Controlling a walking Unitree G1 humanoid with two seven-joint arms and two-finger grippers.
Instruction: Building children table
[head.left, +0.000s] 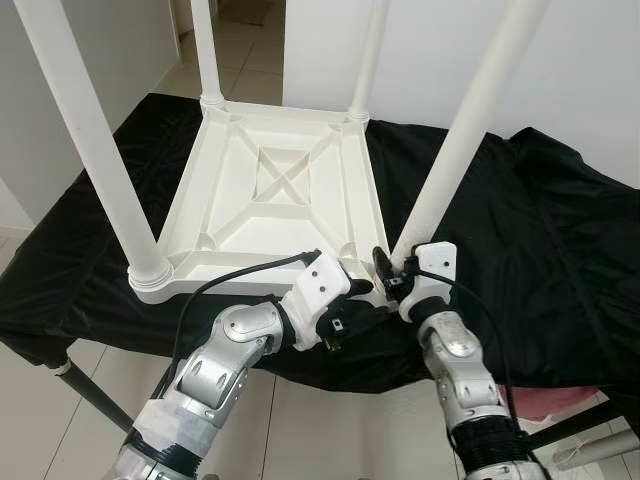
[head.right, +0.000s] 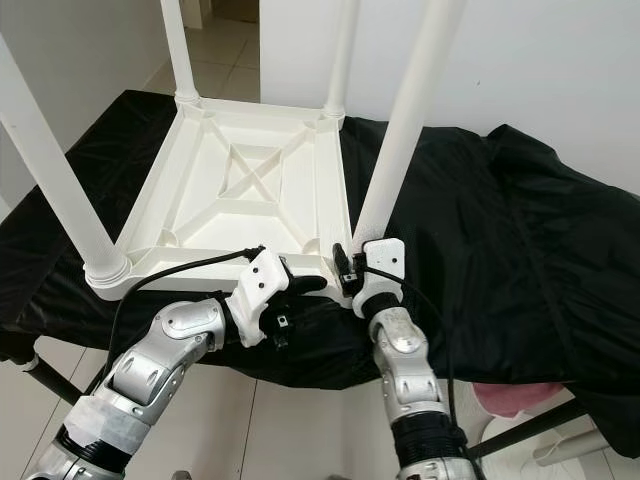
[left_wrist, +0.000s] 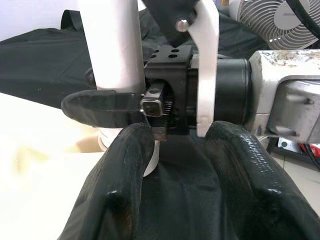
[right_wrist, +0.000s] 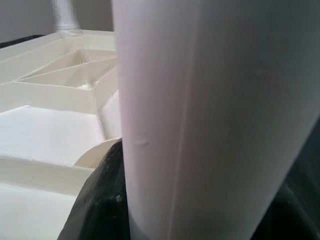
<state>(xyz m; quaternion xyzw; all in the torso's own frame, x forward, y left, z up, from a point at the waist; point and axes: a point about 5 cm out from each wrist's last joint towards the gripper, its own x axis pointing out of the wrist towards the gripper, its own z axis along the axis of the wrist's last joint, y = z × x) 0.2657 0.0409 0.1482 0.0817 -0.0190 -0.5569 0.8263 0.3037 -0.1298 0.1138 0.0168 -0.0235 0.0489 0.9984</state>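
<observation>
The upturned white children's table (head.left: 270, 190) lies on the black-draped tabletop (head.left: 520, 230). The right hand (head.left: 392, 272) clamps its near-right leg (head.left: 455, 150); the left hand (head.left: 352, 312) rests spread, empty, alongside.

A counter draped in wrinkled black cloth (head.left: 520, 230) carried an upturned white plastic children's table (head.left: 270, 200), its ribbed underside facing up. The upturned table lay towards the cloth's left half, legs pointing upward.

You see white plastic children table (head.left: 270, 195) upside down on black-draped counter (head.left: 520, 230), four legs up, near-right leg (head.left: 455, 150) tilted.
</observation>
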